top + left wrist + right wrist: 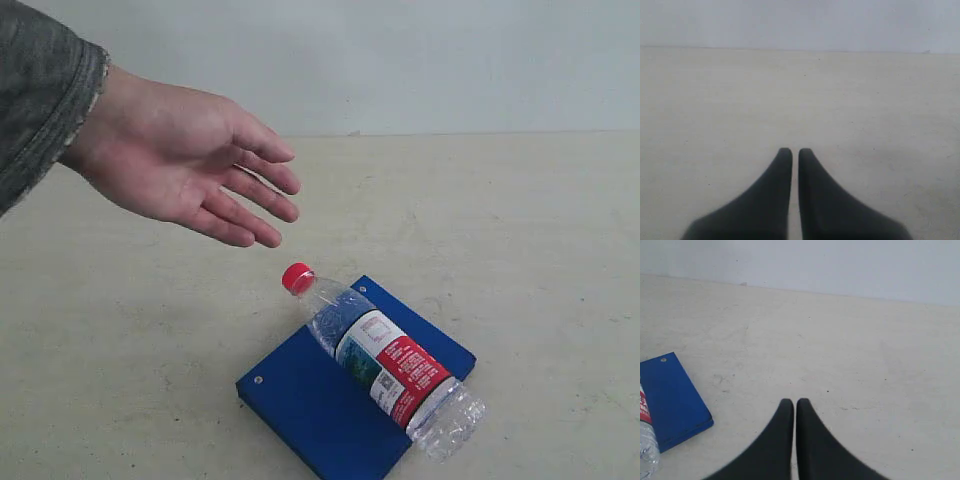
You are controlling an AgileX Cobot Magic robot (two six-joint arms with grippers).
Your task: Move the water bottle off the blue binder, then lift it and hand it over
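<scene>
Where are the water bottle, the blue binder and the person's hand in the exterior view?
water bottle (390, 362), exterior view, on its label.
blue binder (300, 395), exterior view, on the bare cover beside the bottle.
person's hand (185, 168), exterior view, on the palm.

We see open table to the right of the blue binder and beyond it. The water bottle lies across the binder. A person's hand hovers over the far left, blocking that side.

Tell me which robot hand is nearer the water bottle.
Right, it seems. The right hand is shut, with the water bottle and blue binder off to one side in its view; the left hand, also shut, sees only table.
</scene>
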